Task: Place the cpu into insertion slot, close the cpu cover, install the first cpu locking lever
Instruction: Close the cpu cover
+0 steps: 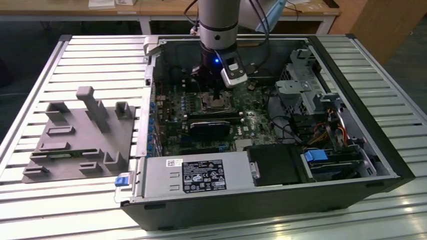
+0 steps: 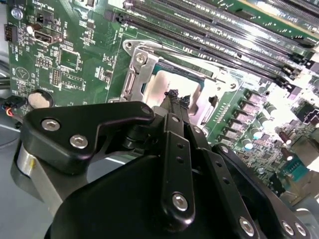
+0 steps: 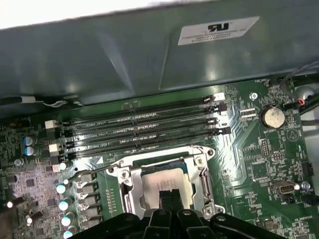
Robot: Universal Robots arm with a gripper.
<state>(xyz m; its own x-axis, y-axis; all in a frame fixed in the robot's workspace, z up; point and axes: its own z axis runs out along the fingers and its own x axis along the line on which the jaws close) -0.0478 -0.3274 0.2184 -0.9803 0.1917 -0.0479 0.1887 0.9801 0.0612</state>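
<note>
The cpu (image 3: 167,180), a dull silver-grey square, lies flat in the socket on the green motherboard (image 3: 259,164). The silvery cpu cover (image 3: 130,185) frames it and looks laid down around it. In the second wrist view the cpu (image 2: 172,78) shows through the cover's (image 2: 137,74) window. My gripper (image 3: 169,195) hangs right over the chip with its two black fingertips pressed together and nothing between them. The same shut tips (image 2: 174,97) end just above the socket. In the exterior view the gripper (image 1: 217,96) reaches down into the open computer case over the socket (image 1: 212,104). I can make out the locking lever.
Several black memory slots (image 3: 144,129) run beside the socket, and a row of capacitors (image 3: 62,204) stands on its other side. A coin battery (image 3: 273,117) sits further off. The case wall (image 3: 149,59) rises close behind. A grey fixture plate (image 1: 80,135) lies at the exterior view's left.
</note>
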